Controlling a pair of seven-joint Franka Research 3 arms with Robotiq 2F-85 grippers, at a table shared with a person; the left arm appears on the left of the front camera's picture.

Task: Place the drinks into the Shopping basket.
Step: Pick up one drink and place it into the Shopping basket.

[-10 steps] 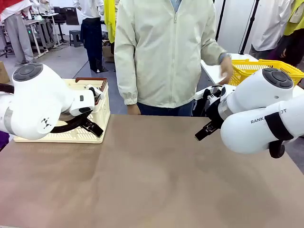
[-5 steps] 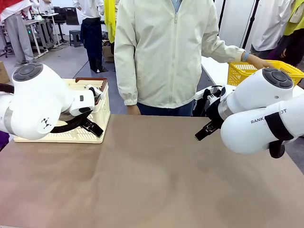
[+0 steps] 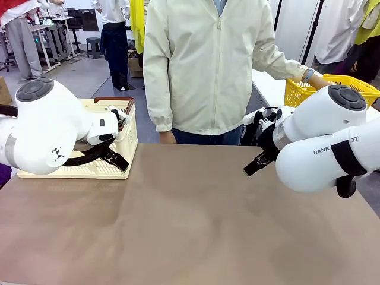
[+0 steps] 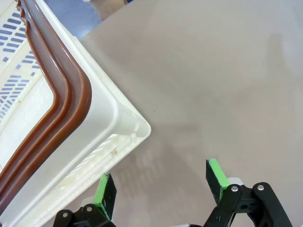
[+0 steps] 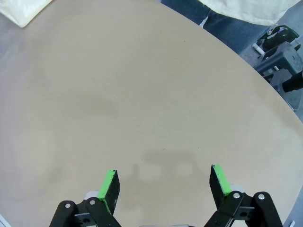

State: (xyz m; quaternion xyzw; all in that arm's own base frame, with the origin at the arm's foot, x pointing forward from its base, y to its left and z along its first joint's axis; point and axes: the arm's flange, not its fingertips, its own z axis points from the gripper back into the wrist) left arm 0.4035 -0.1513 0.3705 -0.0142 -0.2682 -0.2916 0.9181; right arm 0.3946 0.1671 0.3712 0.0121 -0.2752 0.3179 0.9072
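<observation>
Both gaping: left claw [image 4: 158, 172] beside Shopping basket [image 4: 106, 116], right claw [image 5: 163, 171] over table [image 5: 142, 90].

Right arm [image 3: 309, 161]: partial print "RANK", "OT".

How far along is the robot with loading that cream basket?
Barely begun, it seems. Done: nothing that I can see. In hand: both grippers are open and empty, the left gripper beside a corner of the cream basket, the right gripper above the table; the person's hand is at the yellow basket. Left: all the loading.
</observation>
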